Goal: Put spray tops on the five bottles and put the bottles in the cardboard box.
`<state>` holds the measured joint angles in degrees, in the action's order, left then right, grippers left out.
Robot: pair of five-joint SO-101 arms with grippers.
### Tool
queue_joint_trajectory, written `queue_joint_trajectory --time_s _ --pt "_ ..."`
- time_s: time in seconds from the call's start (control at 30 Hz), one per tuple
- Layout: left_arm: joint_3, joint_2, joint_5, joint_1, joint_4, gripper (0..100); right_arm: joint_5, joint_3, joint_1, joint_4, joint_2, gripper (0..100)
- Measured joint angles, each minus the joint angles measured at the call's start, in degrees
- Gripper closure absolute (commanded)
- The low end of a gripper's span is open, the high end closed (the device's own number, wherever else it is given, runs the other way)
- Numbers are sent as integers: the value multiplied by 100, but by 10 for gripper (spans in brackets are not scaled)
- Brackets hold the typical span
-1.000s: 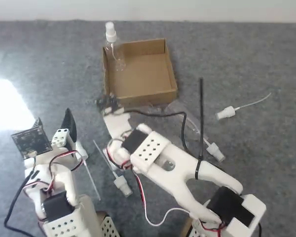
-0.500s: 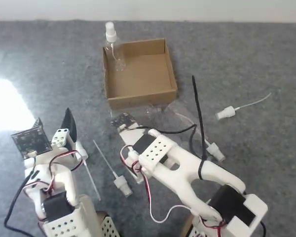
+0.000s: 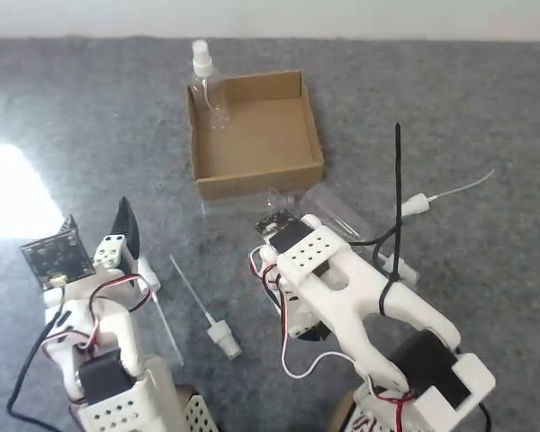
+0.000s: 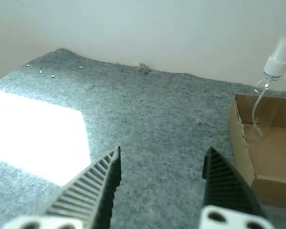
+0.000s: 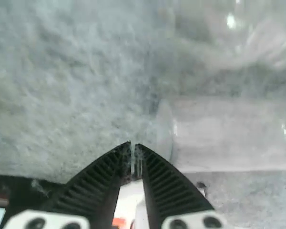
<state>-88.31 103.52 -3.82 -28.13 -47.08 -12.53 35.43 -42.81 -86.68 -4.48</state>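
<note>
The cardboard box (image 3: 297, 166) stands open at the back of the table. In its back left corner one clear bottle with a white spray top (image 3: 202, 67) stands upright; it is also the bottle (image 4: 271, 71) in the left wrist view. Clear bottles without tops (image 3: 337, 211) lie on the carpet in front of the box. My right gripper (image 5: 133, 145) is shut, its tips just short of a lying clear bottle (image 5: 233, 133). Its arm (image 3: 328, 270) stretches over the middle of the table. My left gripper (image 4: 163, 152) is open and holds nothing, at the front left (image 3: 99, 227).
One loose spray top with a long tube (image 3: 220, 335) lies between the arms. Another spray top (image 3: 412, 204) lies at the right. A third (image 3: 398, 268) peeks out beside the right arm. A black cable (image 3: 398, 180) sticks up from that arm. Grey carpet (image 3: 90, 117) covers the table.
The right arm has swung from the box's front left corner toward the right and drawn back from the box. The left arm, box and spray tops have not moved.
</note>
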Motion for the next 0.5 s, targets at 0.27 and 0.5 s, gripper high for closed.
queue_joint_trajectory --time_s 0.27,0.5 --pt "0 0 0 0 0 739 0 -308 290 -589 0 991" --pt "0 0 0 0 0 739 0 -1670 343 -1354 0 991"
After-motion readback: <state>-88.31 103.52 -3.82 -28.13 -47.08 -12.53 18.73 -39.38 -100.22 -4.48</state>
